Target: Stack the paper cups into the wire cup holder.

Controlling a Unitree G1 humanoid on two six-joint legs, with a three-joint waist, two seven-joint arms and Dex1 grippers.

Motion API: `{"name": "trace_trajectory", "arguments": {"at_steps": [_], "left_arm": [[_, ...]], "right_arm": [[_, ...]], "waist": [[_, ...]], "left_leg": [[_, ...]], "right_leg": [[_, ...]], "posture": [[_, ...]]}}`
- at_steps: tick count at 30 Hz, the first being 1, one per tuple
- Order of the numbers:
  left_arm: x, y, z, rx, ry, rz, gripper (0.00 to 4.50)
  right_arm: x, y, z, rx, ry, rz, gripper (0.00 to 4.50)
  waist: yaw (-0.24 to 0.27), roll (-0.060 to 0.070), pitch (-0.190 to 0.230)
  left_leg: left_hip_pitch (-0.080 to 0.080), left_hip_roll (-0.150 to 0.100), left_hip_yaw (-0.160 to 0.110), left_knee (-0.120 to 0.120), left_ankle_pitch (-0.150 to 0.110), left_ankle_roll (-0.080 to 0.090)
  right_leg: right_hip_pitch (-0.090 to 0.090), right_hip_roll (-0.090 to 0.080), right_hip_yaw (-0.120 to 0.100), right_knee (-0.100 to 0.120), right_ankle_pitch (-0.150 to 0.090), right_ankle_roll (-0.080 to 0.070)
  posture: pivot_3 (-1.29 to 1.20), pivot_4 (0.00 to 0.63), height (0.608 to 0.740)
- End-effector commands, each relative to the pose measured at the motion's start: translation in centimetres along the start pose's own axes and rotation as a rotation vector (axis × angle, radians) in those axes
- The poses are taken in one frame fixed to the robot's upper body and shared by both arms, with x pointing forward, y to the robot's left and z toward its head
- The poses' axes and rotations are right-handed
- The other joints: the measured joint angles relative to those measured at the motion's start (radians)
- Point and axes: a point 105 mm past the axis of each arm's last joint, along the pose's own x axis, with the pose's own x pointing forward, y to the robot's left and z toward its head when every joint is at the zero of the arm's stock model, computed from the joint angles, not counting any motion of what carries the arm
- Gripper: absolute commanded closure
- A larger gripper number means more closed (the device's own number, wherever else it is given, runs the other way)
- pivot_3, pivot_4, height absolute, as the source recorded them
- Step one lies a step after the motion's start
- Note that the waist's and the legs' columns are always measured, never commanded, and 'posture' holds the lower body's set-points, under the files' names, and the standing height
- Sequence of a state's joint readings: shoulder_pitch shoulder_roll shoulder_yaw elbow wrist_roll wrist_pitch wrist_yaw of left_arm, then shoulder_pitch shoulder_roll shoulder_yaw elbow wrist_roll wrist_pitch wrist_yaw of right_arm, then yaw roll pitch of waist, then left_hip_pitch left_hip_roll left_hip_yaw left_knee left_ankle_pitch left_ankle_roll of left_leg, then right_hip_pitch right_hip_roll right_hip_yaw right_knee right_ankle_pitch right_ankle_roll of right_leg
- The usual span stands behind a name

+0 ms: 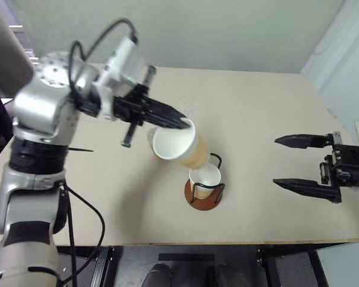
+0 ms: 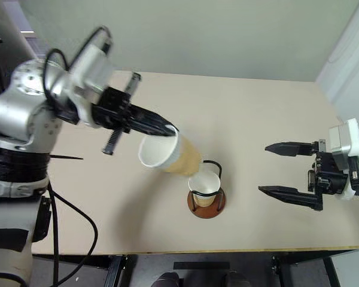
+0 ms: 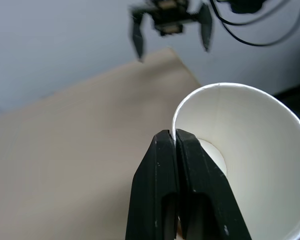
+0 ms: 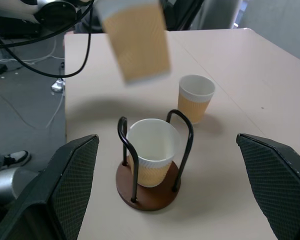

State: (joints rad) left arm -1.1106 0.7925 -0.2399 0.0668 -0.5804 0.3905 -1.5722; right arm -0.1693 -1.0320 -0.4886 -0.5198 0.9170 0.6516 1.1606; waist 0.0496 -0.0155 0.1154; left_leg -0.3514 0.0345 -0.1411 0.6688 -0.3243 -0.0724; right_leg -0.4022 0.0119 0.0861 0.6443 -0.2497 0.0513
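The left claw [image 1: 182,124] pinches a tilted paper cup [image 1: 175,143] by its rim — just up-left of the wire cup holder [image 1: 204,192]; the right claw [image 1: 287,161] hangs open, well apart.

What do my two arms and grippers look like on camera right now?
Left arm: silver-grey rounded shells, black joint bands, black cables looping over the wrist. Left gripper: two slim black tapered fingers. Right gripper: two black pointed fingers with mesh-textured pads, on a black and white wrist block.
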Motion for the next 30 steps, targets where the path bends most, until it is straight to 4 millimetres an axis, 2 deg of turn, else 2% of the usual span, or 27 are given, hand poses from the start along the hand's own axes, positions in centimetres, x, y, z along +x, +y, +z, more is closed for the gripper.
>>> {"name": "trace_trajectory", "arguments": {"at_steps": [1, 4, 6, 11, 20, 24, 28, 30], "left_arm": [[0.8, 0.4, -0.2, 0.081, 0.075, -0.062, 4.49], [1.7, 0.8, -1.1, 0.105, 0.118, -0.093, 4.49], [2.2, 0.8, -0.9, 0.122, 0.106, -0.115, 4.49], [2.3, 1.2, -0.3, 0.142, 0.088, -0.123, 4.49], [3.4, 0.8, -1.5, 0.134, 0.121, -0.173, 4.49], [4.1, 1.3, -2.4, 0.135, 0.168, -0.165, 4.49], [4.8, 1.3, -2.2, 0.150, 0.160, -0.180, 4.49], [5.0, 1.3, -2.2, 0.154, 0.158, -0.179, 4.08]], "right_arm": [[-0.3, 0.1, 0.7, -0.055, 0.017, -0.019, 0.00], [-0.3, 0.2, 0.7, -0.056, 0.018, -0.029, 0.00], [-0.4, 0.2, 0.5, -0.052, 0.023, -0.038, 0.00], [-0.7, 0.3, 0.2, -0.047, 0.037, -0.057, 0.00], [-0.7, 0.5, 0.1, -0.053, 0.046, -0.067, 0.00], [-0.8, 0.5, 0.0, -0.055, 0.053, -0.069, 0.00], [-0.7, 0.7, -0.1, -0.053, 0.053, -0.067, 0.00], [-0.6, 0.7, -0.1, -0.055, 0.053, -0.068, 0.00]], "waist": [[0.000, 0.000, 0.000], [0.000, 0.000, 0.000], [0.001, 0.000, 0.000], [0.001, 0.000, 0.000], [0.002, 0.000, 0.000], [0.006, 0.000, 0.000], [0.006, 0.000, 0.000], [0.007, 0.000, 0.000]], "left_leg": [[0.000, 0.000, 0.000, 0.000, 0.000, 0.000], [0.000, 0.000, 0.000, 0.002, 0.000, 0.001], [0.000, 0.000, 0.000, 0.003, -0.001, 0.002], [-0.002, -0.002, 0.000, 0.006, -0.002, 0.003], [-0.004, -0.003, 0.000, 0.010, -0.003, 0.005], [-0.005, -0.003, 0.000, 0.012, -0.003, 0.006], [-0.006, -0.004, 0.000, 0.013, -0.004, 0.006], [-0.006, -0.004, 0.001, 0.013, -0.004, 0.006]], "right_leg": [[0.000, 0.000, 0.000, 0.000, 0.000, 0.000], [0.001, 0.000, 0.001, 0.000, 0.000, 0.002], [0.001, 0.000, 0.001, -0.001, 0.000, 0.003], [0.001, 0.000, 0.001, -0.001, 0.000, 0.005], [0.002, 0.000, 0.002, -0.002, 0.000, 0.008], [0.002, 0.000, 0.002, -0.002, 0.000, 0.009], [0.002, 0.000, 0.002, -0.002, 0.001, 0.010], [0.002, 0.000, 0.002, -0.002, 0.001, 0.010]], "posture": [[0.00, 0.150, 0.740], [0.00, 0.150, 0.740], [0.00, 0.150, 0.740], [0.00, 0.150, 0.740], [0.00, 0.150, 0.740], [0.00, 0.150, 0.740], [0.00, 0.150, 0.740], [0.00, 0.150, 0.740]]}}
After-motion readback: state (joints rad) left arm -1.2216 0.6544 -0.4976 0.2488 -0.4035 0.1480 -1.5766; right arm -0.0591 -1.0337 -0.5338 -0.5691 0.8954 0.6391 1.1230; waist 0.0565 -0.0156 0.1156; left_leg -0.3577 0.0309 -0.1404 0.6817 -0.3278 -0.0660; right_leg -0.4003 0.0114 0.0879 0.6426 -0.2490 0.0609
